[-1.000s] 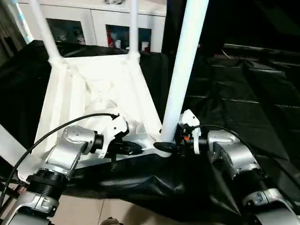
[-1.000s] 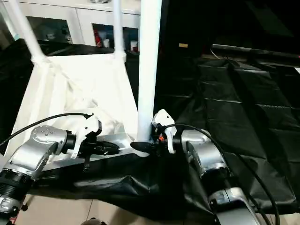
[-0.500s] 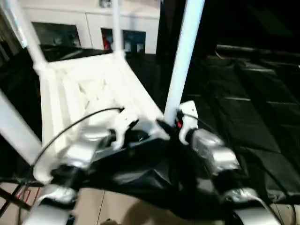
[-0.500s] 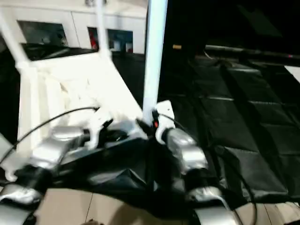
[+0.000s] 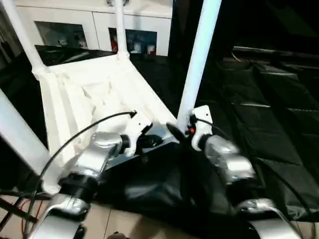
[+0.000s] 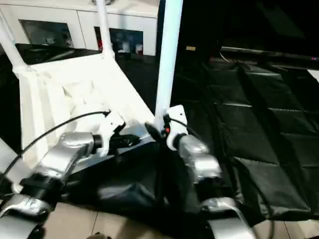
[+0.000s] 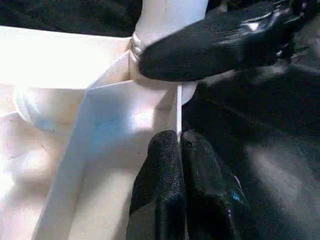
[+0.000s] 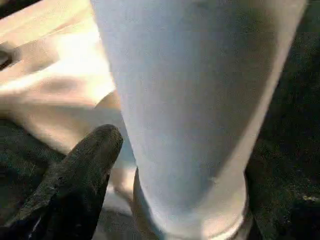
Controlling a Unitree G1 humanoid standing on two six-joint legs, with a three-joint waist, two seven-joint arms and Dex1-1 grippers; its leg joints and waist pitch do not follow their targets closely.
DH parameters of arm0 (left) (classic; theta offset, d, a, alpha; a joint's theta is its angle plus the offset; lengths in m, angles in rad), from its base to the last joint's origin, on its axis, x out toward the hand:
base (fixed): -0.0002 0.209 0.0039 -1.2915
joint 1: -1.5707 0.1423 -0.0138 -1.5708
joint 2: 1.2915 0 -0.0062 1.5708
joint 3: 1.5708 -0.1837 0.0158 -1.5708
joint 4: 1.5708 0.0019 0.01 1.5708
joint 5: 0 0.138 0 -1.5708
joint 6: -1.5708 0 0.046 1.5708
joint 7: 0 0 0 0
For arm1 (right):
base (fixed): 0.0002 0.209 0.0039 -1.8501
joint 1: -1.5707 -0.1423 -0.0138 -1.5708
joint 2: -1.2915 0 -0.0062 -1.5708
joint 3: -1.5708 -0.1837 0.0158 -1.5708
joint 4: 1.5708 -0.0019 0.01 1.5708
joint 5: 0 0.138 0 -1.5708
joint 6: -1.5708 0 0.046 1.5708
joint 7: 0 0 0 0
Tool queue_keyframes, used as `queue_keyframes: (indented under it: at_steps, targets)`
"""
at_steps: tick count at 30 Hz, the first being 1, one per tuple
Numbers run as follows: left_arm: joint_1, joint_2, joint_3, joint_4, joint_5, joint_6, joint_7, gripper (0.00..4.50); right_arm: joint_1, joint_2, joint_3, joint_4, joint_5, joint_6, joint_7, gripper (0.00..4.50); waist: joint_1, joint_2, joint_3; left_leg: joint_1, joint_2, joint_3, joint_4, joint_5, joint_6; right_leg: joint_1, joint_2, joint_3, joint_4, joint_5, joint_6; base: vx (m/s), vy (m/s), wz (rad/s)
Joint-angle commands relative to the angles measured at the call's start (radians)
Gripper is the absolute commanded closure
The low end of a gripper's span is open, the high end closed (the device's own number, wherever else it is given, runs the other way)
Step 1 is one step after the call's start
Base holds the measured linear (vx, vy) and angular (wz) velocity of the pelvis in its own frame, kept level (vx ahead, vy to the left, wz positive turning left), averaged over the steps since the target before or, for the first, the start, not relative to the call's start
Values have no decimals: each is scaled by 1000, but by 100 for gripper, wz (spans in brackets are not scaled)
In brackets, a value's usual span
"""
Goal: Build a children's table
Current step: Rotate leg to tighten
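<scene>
1. Pinching the table rim, the left gripper was closed on its thin edge.
2. Right gripper stood spread around the near leg.
3. Table lay upside down on black sheeting.

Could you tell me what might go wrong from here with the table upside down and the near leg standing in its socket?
1. The right gripper sits at the base of the near leg; if the leg is not fully seated, letting go could let it lean or drop out.
2. The left gripper is shut on the thin rim of the tabletop; a slip there could let the top shift on the black sheet.
</scene>
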Motion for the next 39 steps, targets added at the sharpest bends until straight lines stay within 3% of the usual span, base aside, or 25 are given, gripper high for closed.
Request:
queue_keyframes:
  at_steps: [1, 7, 12, 26, 31, 34, 37, 38, 39]
  targets:
    - [-12, -28, -32, -42, -43, -38, -21, 450, 12, 30, 153, -42, 34, 30, 198, 70, 0, 3, -54, 4, 45, -12, -64, -205, 28, 40, -88, 55, -76, -184, -185, 0, 0, 0]
    - [12, 16, -43, -68, -57, -51, -101, 450, 25, -56, 193, -84, 40, 53, 354, 70, 3, -3, -55, 6, 45, -9, -60, -185, 42, 40, -87, 55, -72, -162, -200, 0, 0, 0]
    - [32, 45, -53, -105, -79, -44, -182, 450, 36, -95, 219, -111, 34, 56, 444, 70, 7, -1, -56, 6, 47, -9, -59, -179, 46, 42, -87, 52, -69, -153, -208, 0, 0, 0]
    - [48, 65, -55, -123, -81, -35, -227, 450, 69, -121, 242, -184, 65, 132, 544, 182, 24, -2, -56, 8, 47, -8, -58, -177, 37, 39, -86, 53, -70, -165, -199, 0, 0, 0]
    - [14, 18, -21, -73, -56, -33, -99, 450, 62, -53, 187, -126, 37, 115, 367, 190, 23, -4, -54, 8, 45, -8, -59, -188, 33, 39, -88, 53, -73, -193, -195, 0, 0, 0]
    - [-11, -14, -10, -42, -30, -29, -15, 450, 39, 12, 139, -54, 8, 106, 189, 192, 14, -4, -48, 14, 42, -12, -64, -258, -2, 33, -93, 53, -90, -352, -163, 0, 0, 0]
    - [-37, -54, 7, -12, -7, -12, 86, 450, 14, 81, 77, -1, 14, 111, 27, 193, 1, -3, -47, 15, 43, -18, -70, -287, -23, 29, -94, 53, -95, -408, -141, 0, 0, 0]
    - [-61, -90, 25, 15, 2, 3, 166, 450, -16, 135, 25, 41, 27, 122, -102, 194, -2, 0, -48, 16, 43, -18, -69, -292, -26, 28, -94, 53, -97, -412, -136, 0, 0, 0]
    - [-64, -95, 27, 18, 4, 4, 176, 450, -19, 141, 22, 46, 26, 120, -118, 194, -7, 0, -46, 16, 41, -19, -70, -303, -30, 25, -93, 53, -99, -425, -134, 0, 0, 0]
